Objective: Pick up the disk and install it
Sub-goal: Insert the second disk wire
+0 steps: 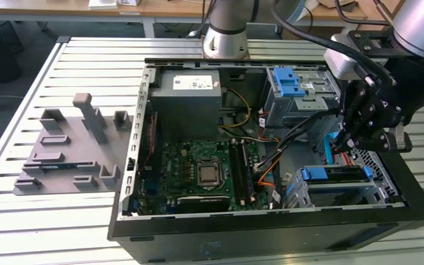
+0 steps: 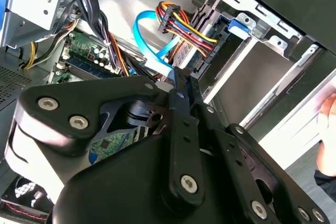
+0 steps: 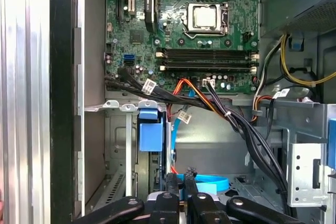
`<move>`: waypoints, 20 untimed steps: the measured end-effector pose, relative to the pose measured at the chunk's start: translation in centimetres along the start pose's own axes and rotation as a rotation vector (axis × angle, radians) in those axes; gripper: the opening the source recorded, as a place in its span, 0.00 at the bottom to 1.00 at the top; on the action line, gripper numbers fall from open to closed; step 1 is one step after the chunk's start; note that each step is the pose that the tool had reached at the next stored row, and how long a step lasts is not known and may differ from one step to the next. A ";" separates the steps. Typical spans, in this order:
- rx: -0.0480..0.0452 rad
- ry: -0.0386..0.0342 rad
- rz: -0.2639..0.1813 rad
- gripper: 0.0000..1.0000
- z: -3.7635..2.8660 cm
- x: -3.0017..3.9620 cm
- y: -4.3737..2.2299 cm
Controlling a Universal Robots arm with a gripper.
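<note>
An open black computer case (image 1: 271,232) was seen lying on a slatted metal table (image 1: 20,221), with a grey moulded fixture (image 1: 68,149) set on the table towards the exterior view's left. Inside the case, a green motherboard (image 1: 205,171) was laid out towards the near side, and a large grey power-supply box (image 1: 190,105) was mounted at the far side. A white printed sticker (image 1: 195,83) was fixed to the top of that box; its writing could not be made out. A grey drive cage (image 1: 300,91) with blue latches was fitted at the far right of the case in the exterior view. The gripper (image 1: 342,146) was lowered into the right part of the case, between that cage and the near bay. In the first wrist view its fingers (image 3: 172,184) were brought close together, side by side, and nothing could be seen pinched between them. A flat blue cable (image 3: 210,184) was curled just beyond the fingertips. The disk (image 1: 335,174) was seated in the bay at the near right corner of the case, its blue carrier frame turned towards the motherboard, apart from the gripper. No label on the disk could be read. Bundled black, orange and yellow wires (image 3: 236,124) were routed across the case floor beside the bay.
</note>
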State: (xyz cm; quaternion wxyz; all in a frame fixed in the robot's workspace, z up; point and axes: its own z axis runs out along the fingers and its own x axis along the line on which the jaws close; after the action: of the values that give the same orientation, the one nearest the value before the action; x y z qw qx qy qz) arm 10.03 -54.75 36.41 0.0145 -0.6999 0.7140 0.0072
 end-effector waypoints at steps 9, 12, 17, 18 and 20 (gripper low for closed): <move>0.0017 0.0865 0.011 0.16 0.26 -0.06 -0.04; 0.0017 0.0835 0.014 0.16 0.38 -0.05 -0.03; 0.0011 0.0671 0.029 0.16 0.85 -0.01 -0.04; 0.0011 0.0670 0.031 0.16 0.98 0.07 -0.04; 0.0010 0.0668 0.034 0.16 1.23 0.23 -0.04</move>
State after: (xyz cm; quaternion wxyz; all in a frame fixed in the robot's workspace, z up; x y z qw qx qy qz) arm 10.08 -54.95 35.17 -0.0091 -0.6874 0.7260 -0.0163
